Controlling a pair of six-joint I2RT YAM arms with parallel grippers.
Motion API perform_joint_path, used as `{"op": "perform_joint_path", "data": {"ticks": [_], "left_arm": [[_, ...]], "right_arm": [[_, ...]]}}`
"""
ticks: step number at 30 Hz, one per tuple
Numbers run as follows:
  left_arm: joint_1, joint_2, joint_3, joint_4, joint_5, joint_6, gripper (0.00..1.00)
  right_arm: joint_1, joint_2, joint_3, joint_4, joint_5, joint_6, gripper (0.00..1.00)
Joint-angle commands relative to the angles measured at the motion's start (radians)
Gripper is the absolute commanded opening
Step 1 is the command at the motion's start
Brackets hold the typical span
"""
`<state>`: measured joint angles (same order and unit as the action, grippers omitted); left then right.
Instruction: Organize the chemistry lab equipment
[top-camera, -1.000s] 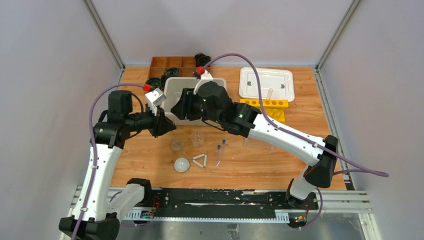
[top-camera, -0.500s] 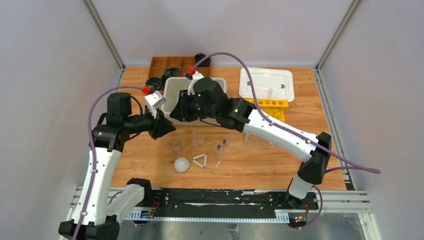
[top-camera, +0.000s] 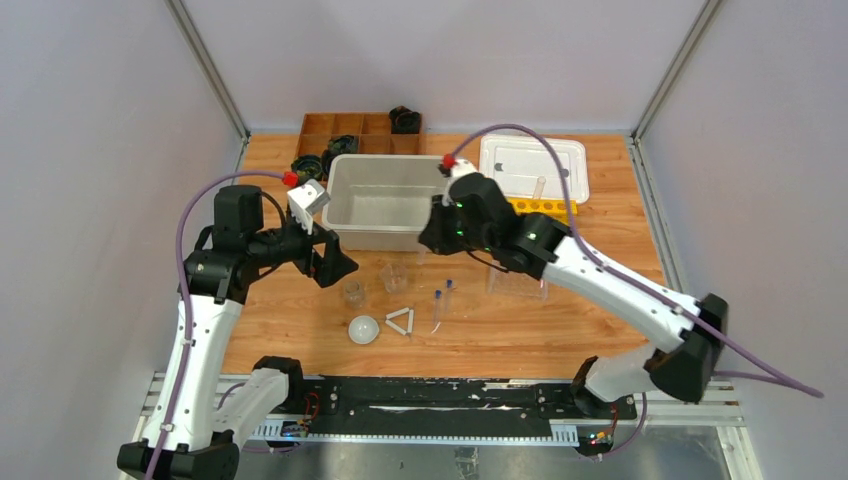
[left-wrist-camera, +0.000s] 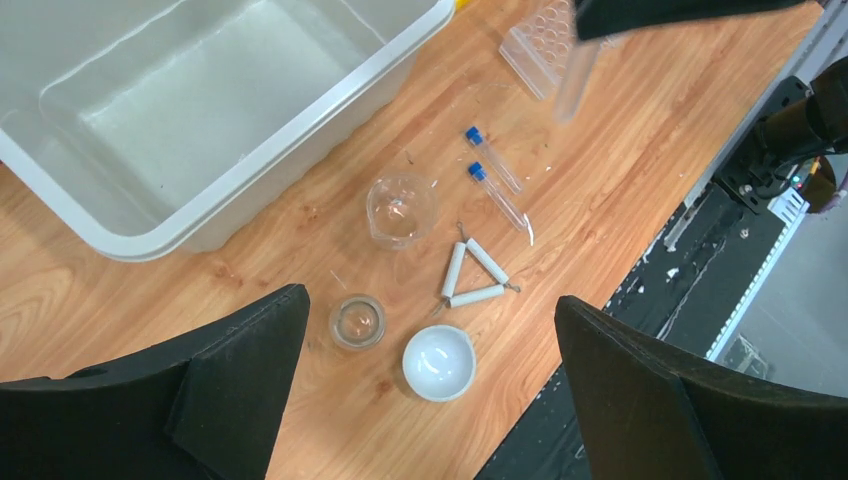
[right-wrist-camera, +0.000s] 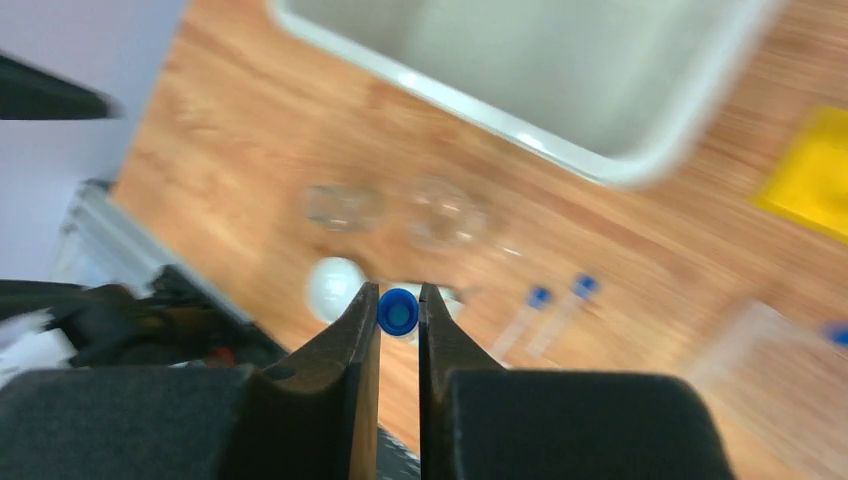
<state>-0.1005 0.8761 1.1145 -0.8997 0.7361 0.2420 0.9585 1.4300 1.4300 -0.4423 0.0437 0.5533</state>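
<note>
Right wrist view, centre: right gripper pinches a thin clear blue-capped tube, which may slip if swung quickly; left gripper is spread wide.

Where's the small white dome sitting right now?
In the top view the small white dome lies toward the wooden table's near edge, just left of the white triangle and in front of the smaller clear beaker.
</note>
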Motion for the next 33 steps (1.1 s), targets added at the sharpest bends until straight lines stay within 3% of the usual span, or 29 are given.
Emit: {"op": "perform_joint_path", "data": {"ticks": [1,6,11,23,33], "left_arm": [[-0.001,-0.008,0.04,0.012,-0.035,-0.02,1.0],[-0.001,0.008,0.047,0.012,-0.048,-0.028,1.0],[-0.001,0.02,0.054,0.012,-0.049,-0.032,1.0],[-0.001,0.017,0.055,0.011,-0.057,-0.032,1.0],[-0.001,0.018,0.051,0.011,-0.04,-0.027,1.0]], "right_arm": [[-0.1,-0.212,-0.209,-0.058,0.185,-0.061,0.0],[-0.148,-0.359,-0.445,-0.058,0.338,-0.072,0.0],[-0.152,-0.402,-0.597,-0.007,0.432,-0.071,0.0],[-0.152,-0.418,-0.776,0.245,0.472,-0.106,0.0],[-0.151,-0.382,-0.83,0.364,0.493,-0.132,0.0]]}}
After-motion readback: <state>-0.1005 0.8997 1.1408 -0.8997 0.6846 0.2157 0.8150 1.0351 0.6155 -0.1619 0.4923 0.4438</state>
